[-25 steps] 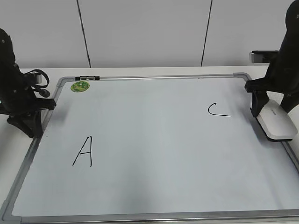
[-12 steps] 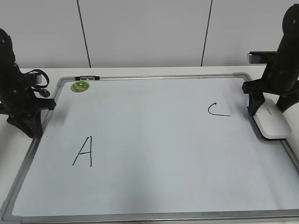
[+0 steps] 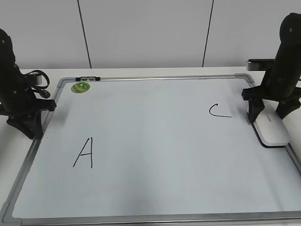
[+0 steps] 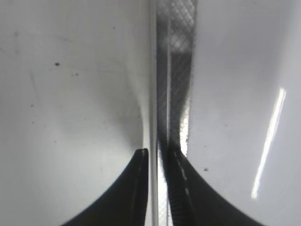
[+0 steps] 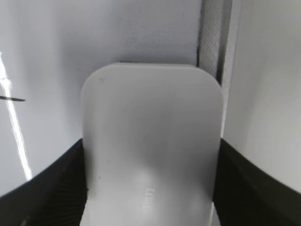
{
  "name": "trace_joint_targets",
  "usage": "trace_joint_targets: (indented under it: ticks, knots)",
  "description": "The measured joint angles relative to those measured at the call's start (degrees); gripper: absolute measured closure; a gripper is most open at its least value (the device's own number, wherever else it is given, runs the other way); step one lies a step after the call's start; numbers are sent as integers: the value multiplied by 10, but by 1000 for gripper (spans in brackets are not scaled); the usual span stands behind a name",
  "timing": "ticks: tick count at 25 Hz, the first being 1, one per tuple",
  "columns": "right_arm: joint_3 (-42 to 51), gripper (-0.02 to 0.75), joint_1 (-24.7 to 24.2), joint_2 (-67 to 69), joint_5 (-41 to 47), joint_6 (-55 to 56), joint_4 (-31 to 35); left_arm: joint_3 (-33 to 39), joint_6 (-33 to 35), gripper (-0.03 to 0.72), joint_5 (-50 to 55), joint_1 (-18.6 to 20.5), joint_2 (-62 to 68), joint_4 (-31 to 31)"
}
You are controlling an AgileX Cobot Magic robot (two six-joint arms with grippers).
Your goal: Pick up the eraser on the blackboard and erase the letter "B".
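Note:
The blackboard lies flat, a white board in a grey frame. The white eraser lies at its right edge, just right of the black "C". My right gripper is shut on the eraser, with a finger against each long side. The right wrist view shows the eraser filling the gap of the right gripper. No letter "B" shows anywhere on the board. My left gripper rests at the board's left frame, slightly open and empty, over the frame rail.
A black "A" is at the lower left of the board. A round green magnet sits at the top left corner, with a marker on the top frame. White table and wall lie beyond.
My right gripper has moved a little to the left, and the eraser has come down with it at the board's right edge. The left arm has not moved.

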Motion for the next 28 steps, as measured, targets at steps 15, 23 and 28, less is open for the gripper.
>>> trace_joint_targets:
  ticks: [15,23,28]
  knots:
    - [-78,69,0,2,50,-1,-2,-20,0,367,14,0,-1,6]
    - [-82,121,0,-9,55,14,-2,-30,0,97,51,0,-81,8]
    - [-80,189,0,-27,57,23,-2,-32,0,113,71,0,-120,29]
